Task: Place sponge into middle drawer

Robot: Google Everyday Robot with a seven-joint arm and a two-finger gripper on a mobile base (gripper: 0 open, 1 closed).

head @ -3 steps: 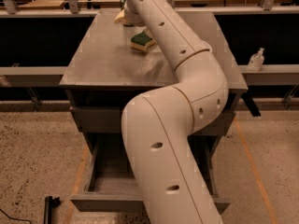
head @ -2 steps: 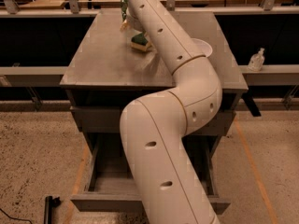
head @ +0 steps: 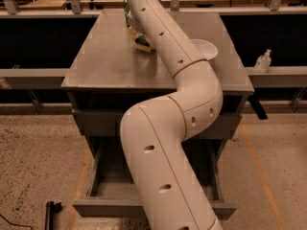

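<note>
The sponge [head: 142, 43], dark green on yellow, lies on the grey cabinet top [head: 100, 56] towards the back, partly hidden by my white arm. My gripper [head: 130, 22] is just above and behind the sponge, mostly hidden by the arm. The middle drawer [head: 105, 208] stands pulled open at the bottom of the view; my arm covers much of its inside.
A white bowl [head: 207, 50] sits on the cabinet top right of my arm. A small clear bottle [head: 263, 61] stands on the ledge at the right. A dark object [head: 50, 213] lies on the speckled floor at the lower left. A railing runs behind the cabinet.
My arm has swung left across the cabinet top, covering more of the sponge and uncovering the white bowl. The sponge has stayed in place.
</note>
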